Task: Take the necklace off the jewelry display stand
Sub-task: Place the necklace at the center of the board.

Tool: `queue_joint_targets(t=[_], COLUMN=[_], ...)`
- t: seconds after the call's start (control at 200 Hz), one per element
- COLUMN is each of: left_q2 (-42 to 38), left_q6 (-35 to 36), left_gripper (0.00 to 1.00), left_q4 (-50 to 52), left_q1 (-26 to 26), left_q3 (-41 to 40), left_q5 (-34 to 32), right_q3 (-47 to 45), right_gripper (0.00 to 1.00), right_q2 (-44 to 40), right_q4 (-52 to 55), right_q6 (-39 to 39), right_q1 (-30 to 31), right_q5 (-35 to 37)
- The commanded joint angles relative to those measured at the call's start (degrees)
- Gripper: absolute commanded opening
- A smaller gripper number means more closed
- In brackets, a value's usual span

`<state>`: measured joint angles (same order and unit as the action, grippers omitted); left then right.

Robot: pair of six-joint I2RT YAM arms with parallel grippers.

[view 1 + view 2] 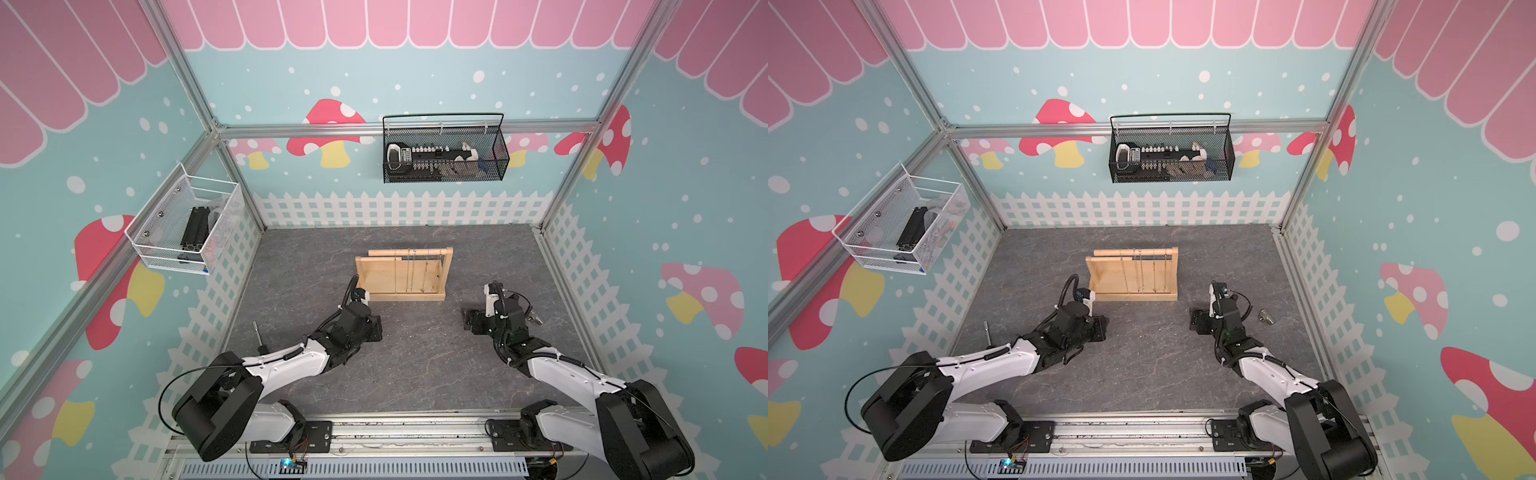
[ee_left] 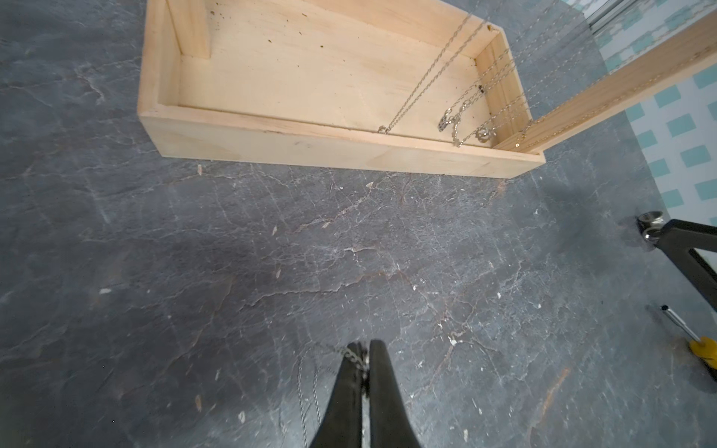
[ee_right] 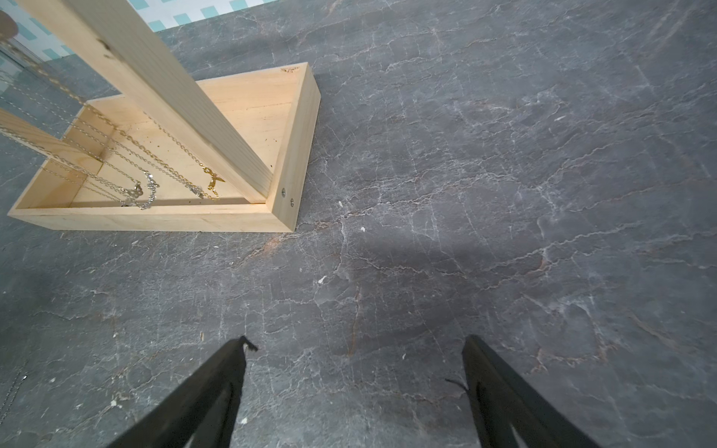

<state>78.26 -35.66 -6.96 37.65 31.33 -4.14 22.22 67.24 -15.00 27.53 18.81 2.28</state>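
- Clearly, the necklace point(image 2: 349, 353) was off the rack: I saw its thin chain pinched in the left gripper point(image 2: 366, 349), fingers pressed together above the grey table point(image 2: 194, 252).
- I saw the jewelry display stand point(image 2: 310, 143) standing apart from it, farther back, with other chains point(image 2: 458, 116) hanging inside.
- My right gripper point(image 3: 357, 341) was spread wide, holding nothing, near the stand's end.

Stand point(image 1: 409, 296) x1, blk basket point(image 1: 444, 176) x1, wht basket point(image 1: 166, 255) x1, necklace point(image 2: 351, 353) off stand x1, metal fitting point(image 1: 1266, 319) x1.
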Motion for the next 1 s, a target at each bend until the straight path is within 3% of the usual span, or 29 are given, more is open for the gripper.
queue_joint_targets(t=[0.0,0.345,0.89,0.996], left_q2=[3.4,8.9,12.2,12.7], left_q6=[1.4,2.7,5.2,5.0], left_gripper=[0.05,0.01,0.01,0.05], left_q4=[-2.9,-1.8,3.7,3.4], left_q1=[0.3,0.3,0.2,0.3], left_q3=[2.7,6.1,10.4,10.3], left_q5=[-0.9,-6.1,-12.0,-12.9], right_q3=[1.2,1.2,1.5,1.5], right_gripper=[0.89,0.89,0.89,0.89], right_q2=[0.8,1.2,2.3,2.4], right_q4=[-1.2,-1.3,-1.6,-1.7], right_q6=[1.2,1.2,1.4,1.4], right_q1=[0.3,0.3,0.3,0.3], right_q5=[-0.5,-0.4,-1.1,-1.1])
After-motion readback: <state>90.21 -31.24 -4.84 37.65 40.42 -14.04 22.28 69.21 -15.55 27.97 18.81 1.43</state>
